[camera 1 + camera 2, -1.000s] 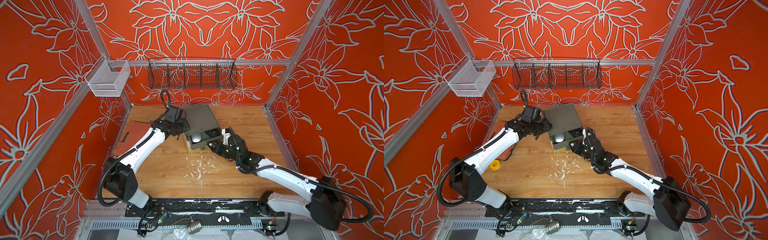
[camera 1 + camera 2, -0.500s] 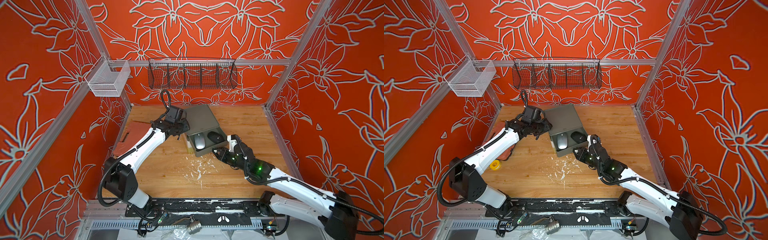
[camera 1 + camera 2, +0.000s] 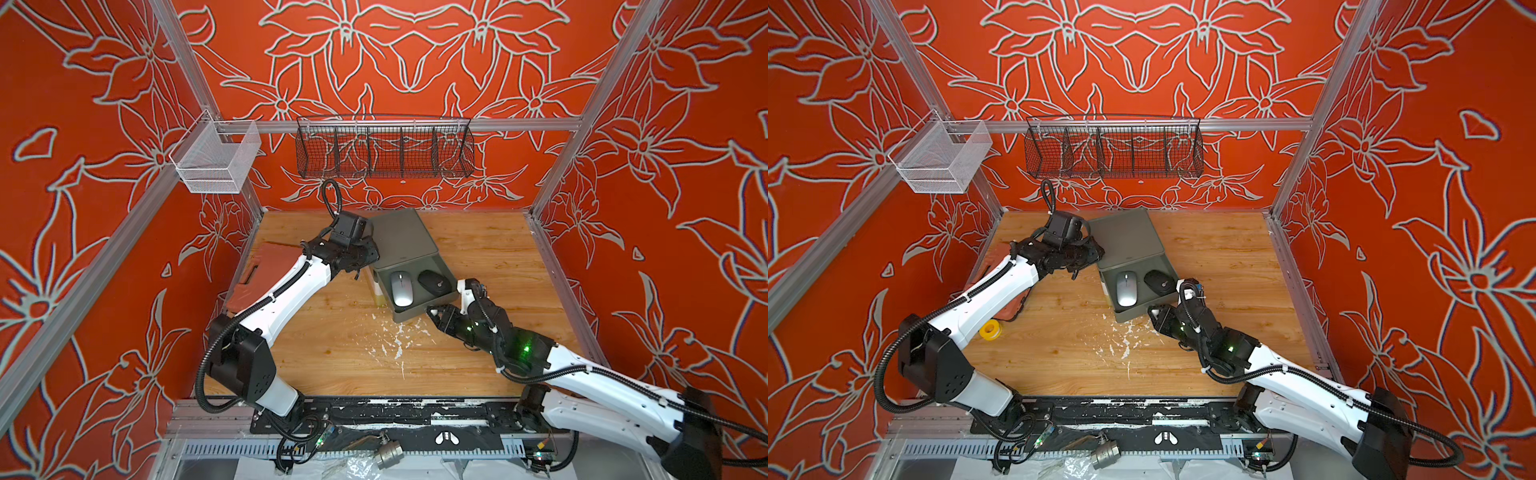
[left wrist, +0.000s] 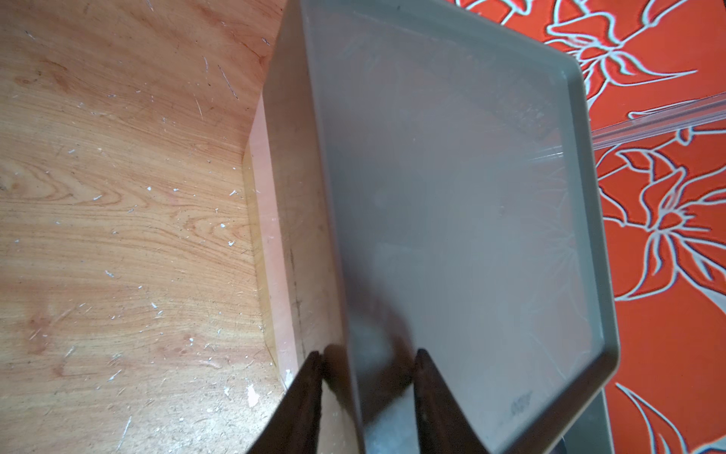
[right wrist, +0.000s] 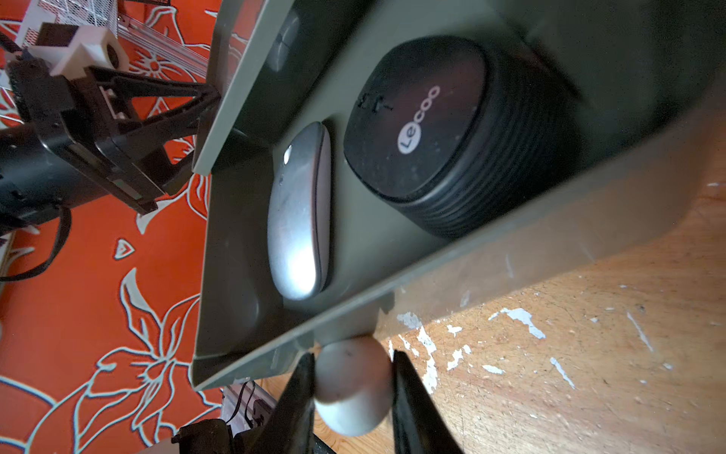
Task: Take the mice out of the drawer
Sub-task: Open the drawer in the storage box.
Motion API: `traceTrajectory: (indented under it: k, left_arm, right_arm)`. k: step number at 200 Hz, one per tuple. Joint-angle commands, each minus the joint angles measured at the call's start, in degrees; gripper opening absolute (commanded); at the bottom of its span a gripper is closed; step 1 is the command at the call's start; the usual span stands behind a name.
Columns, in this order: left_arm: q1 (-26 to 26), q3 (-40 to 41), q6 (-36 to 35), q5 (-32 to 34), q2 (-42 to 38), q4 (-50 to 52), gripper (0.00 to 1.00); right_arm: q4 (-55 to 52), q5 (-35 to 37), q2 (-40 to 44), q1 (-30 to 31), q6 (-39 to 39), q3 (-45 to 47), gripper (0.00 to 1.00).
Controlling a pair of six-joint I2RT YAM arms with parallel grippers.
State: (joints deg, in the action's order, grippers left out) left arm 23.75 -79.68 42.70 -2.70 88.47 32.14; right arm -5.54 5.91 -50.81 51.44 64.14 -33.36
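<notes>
A grey-green box (image 3: 401, 237) stands at the back middle of the wooden table, and its drawer (image 3: 409, 318) is pulled out toward the front. In the drawer lie two mice, a silver one (image 3: 402, 288) (image 5: 300, 212) and a black one (image 3: 434, 281) (image 5: 424, 118). A further dark shape (image 5: 283, 43) lies deeper in under the box top. My right gripper (image 3: 432, 311) (image 5: 353, 355) is shut on the drawer's pale round knob (image 5: 349, 381). At the box's left side my left gripper (image 3: 371, 259) (image 4: 367, 353) is open at the top's raised edge (image 4: 353, 377).
A black wire basket (image 3: 384, 151) and a white mesh basket (image 3: 216, 160) hang on the back rail. A reddish-brown board (image 3: 266, 270) lies at the left under my left arm, with a yellow roll (image 3: 990, 330) beside it. White flecks (image 3: 395, 336) mark the table before the drawer.
My right gripper has drawn back toward the front with the knob, sliding the drawer out and baring the silver and black mice. The left arm has stayed in place.
</notes>
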Motion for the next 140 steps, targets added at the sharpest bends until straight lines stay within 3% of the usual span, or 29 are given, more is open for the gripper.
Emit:
traceTrajectory:
  k: [1, 18, 39, 86, 140]
  left_arm:
    - [0.77, -0.65, 0.61, 0.24, 1.83, 4.41, 0.37]
    - [0.82, -1.38, 0.34, -0.32, 1.37, 4.93, 0.41]
    - [0.77, -2.13, -0.11, -0.30, 0.18, 5.26, 0.47]
    - [0.77, -2.27, -1.58, 0.76, -5.34, 7.29, 0.58]
    - [0.77, 3.59, -6.21, 0.11, -17.50, 9.08, 0.68]
  right_arm:
    - [-5.81, 5.18, 2.07, 0.15, 1.14, -0.63, 0.38]
    - [-8.47, 6.23, 4.13, 0.15, 0.93, -0.98, 0.50]
    - [-13.88, 7.88, 6.77, 0.52, 0.07, -2.42, 0.58]
    - [-26.02, 12.37, 9.04, 0.95, -6.18, -10.94, 0.69]
    - [-41.01, 9.51, -11.20, 0.96, -23.71, -36.52, 0.79]
